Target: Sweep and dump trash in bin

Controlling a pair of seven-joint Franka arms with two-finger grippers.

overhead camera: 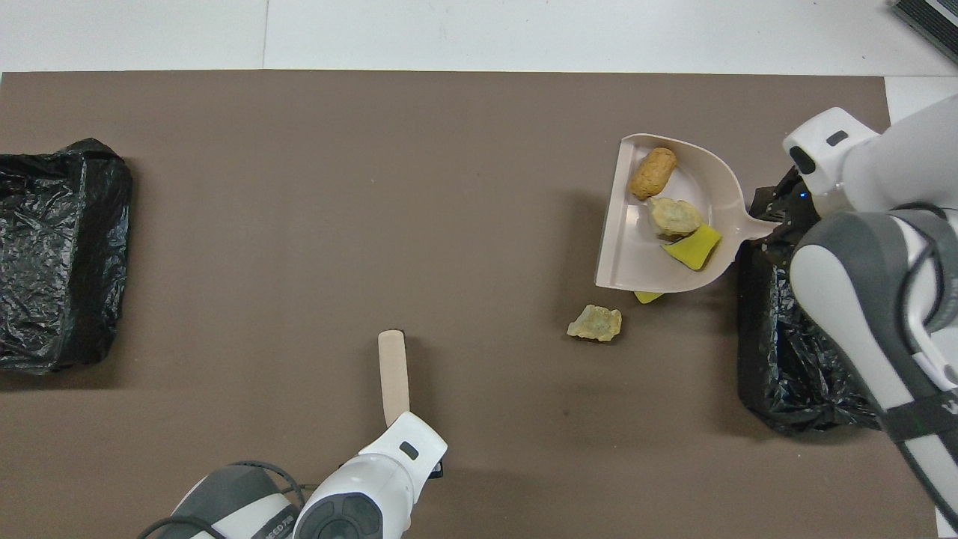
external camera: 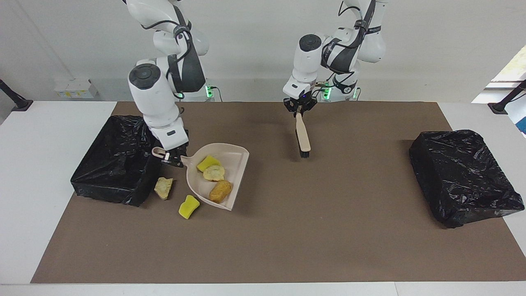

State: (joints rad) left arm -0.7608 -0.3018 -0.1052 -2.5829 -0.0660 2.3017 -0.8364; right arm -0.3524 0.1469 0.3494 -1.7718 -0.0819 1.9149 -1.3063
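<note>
1. The right gripper (external camera: 171, 158) is clamped on the handle of a beige dustpan (external camera: 236, 162), right at the rim of the black-bagged bin (external camera: 117, 164) at the right arm's end of the table.
2. The dustpan (overhead camera: 636, 258) looks lifted clear of the brown mat (external camera: 287, 238), though how far off the mat it is cannot be told. In the facing view its open lip points toward about 4 o'clock and its handle toward 9 o'clock.
3. Three pieces of trash ride in the pan: a yellow foam chunk (external camera: 208, 163) closest to the handle, a pale beige lump (external camera: 214, 173) in the middle, and an orange-brown bread-like lump (external camera: 220, 191) nearest the lip. In the overhead view they run from the yellow chunk (overhead camera: 692, 248) up to the bread-like lump (overhead camera: 653, 173) at roughly 11 o'clock.
4. Loose trash lies on the mat. In the facing view a beige rock-like piece (external camera: 164, 188) sits just beside the bin, at about 8 o'clock from the pan, and a second yellow chunk (external camera: 189, 206) lies at 7 o'clock.
5. In the overhead view a beige piece (overhead camera: 595, 323) lies at 7 o'clock from the pan, and a yellow sliver (overhead camera: 648, 296) peeks out under the pan's edge.
6. The left gripper (external camera: 299, 110) is closed on the handle of a hand brush (external camera: 303, 137), which hangs over the mid-mat with its black bristles down at 6 o'clock.
7. A second black-bagged bin (external camera: 464, 176) sits at the left arm's end of the table.
</note>
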